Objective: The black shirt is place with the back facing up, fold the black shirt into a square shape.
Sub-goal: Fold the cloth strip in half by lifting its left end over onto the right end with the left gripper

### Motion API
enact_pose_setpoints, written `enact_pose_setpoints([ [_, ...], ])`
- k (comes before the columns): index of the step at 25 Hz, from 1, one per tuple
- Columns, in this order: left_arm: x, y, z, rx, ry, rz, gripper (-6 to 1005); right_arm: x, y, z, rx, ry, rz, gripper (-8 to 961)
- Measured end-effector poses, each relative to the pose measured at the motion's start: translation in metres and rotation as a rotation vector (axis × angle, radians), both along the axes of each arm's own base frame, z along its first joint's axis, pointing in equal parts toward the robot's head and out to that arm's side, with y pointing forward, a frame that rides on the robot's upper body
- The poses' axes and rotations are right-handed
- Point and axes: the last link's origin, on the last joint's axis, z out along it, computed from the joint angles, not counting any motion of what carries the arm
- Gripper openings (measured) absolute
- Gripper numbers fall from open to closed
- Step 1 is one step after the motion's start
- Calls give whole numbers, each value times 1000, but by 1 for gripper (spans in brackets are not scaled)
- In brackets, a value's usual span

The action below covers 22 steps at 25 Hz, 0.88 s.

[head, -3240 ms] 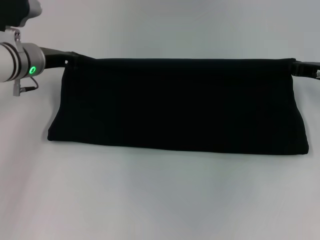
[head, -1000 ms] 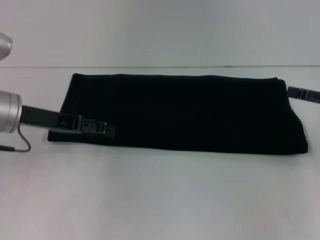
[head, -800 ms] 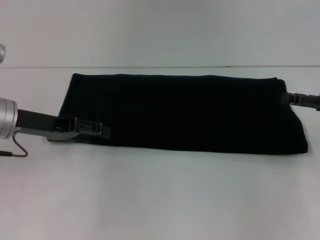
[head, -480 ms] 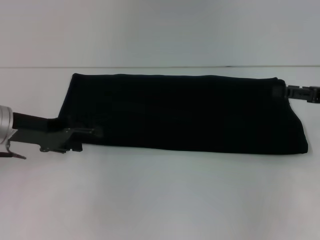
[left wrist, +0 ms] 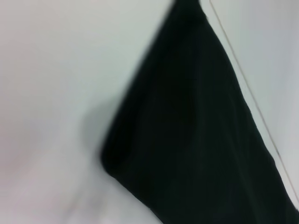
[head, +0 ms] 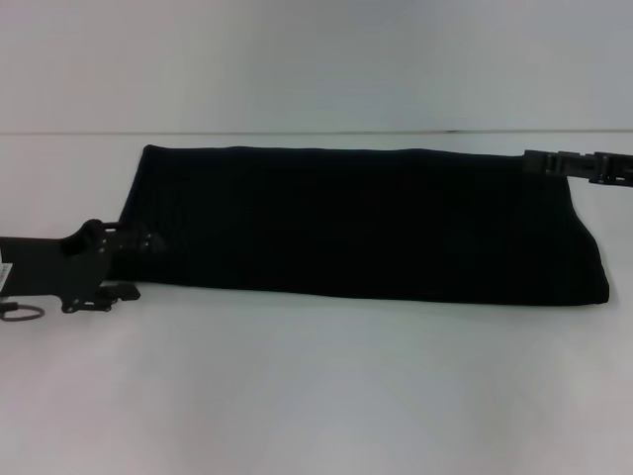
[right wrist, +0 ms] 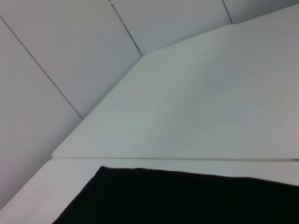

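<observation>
The large plain black soft cloth shirt [head: 361,223] lies flat on the white tabletop [head: 316,396], folded into a long, wide band that runs across the middle of the head view from left to right. Its far edge is straight and sits close to a seam in the white tabletop. Its near edge slants slightly, lower at the right end than at the left. No lettering shows on the upward side; the cloth looks evenly dark, with faint creases only.

The left pincer [head: 111,265] is low over the tabletop at the shirt's near left corner, its black fingers pointing toward the cloth and reaching the corner's edge. They are spread; whether they touch the cloth, I cannot tell. The left wrist view shows that same rounded corner of the folded shirt [left wrist: 187,140] on the white surface, with a soft shadow beside it.

The right pincer [head: 584,166] is at the far right corner of the shirt, coming in from the right side, its dark tip at the cloth's edge. How wide it stands cannot be told. The right wrist view shows the far edge of the shirt [right wrist: 187,198] below the tabletop's back rim and the panelled wall.
</observation>
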Motion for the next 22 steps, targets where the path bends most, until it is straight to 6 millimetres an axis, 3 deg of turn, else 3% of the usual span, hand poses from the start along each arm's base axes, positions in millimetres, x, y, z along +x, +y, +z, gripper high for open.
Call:
enact_pose_setpoints([
  [22, -15, 8, -10, 68, 50, 74, 806, -8, 11, -19, 38, -11, -21, 886],
])
